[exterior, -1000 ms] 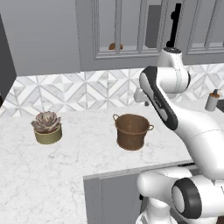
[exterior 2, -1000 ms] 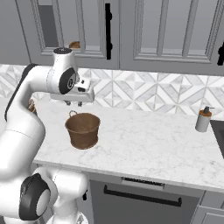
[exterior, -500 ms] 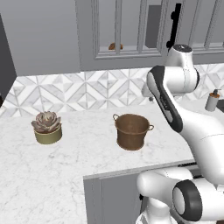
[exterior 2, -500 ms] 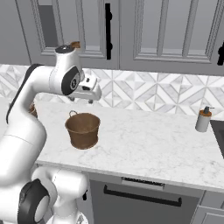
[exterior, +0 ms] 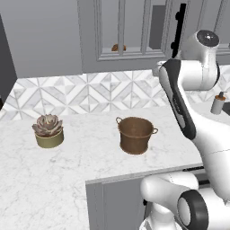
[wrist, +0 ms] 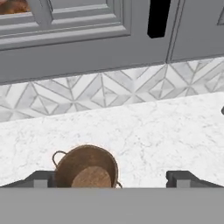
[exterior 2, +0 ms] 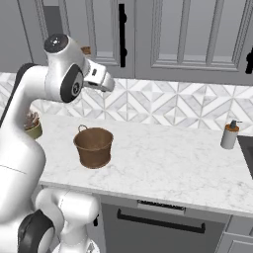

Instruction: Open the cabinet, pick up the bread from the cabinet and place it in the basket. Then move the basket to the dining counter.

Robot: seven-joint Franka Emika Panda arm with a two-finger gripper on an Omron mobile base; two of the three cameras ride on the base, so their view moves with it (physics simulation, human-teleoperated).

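Copper-brown basket (exterior: 136, 134) stands upright on the marble worktop (exterior: 67, 179), mouth up, its two loop handles on a line running diagonally to the backsplash; it is also seen in the right base view (exterior 2: 93, 147) and, from above, in the hand view (wrist: 86, 168). Bread (exterior: 118, 47) lies behind the glass panes of the cabinet (exterior: 121, 31), low on the shelf; its long axis cannot be judged through the mullions. A corner of it appears in the hand view at upper left (wrist: 13, 6). The cabinet door is shut, and its black bar handle (exterior: 179, 27) runs vertically, with its lower end in the hand view (wrist: 158, 17).

Arm pose: the arm rises from the base, bends at the elbow, and carries the wrist high above the worktop, level with the bottom rail of the cabinet. The gripper (exterior 2: 106, 85) points toward the backsplash and somewhat downward. In the hand view the two finger tips (wrist: 41, 178) stand far apart at the lower edge, so the jaws are wide open and hold nothing; the basket sits between and beyond them.

Change from the earlier frames: over the last second the wrist has climbed from well above the basket rim in front of the backsplash to just below the cabinet, and the hand has swung toward the bar handle. Basket, bread, olive succulent pot (exterior: 49, 131) and soap dispenser (exterior 2: 229, 135) are unmoved.
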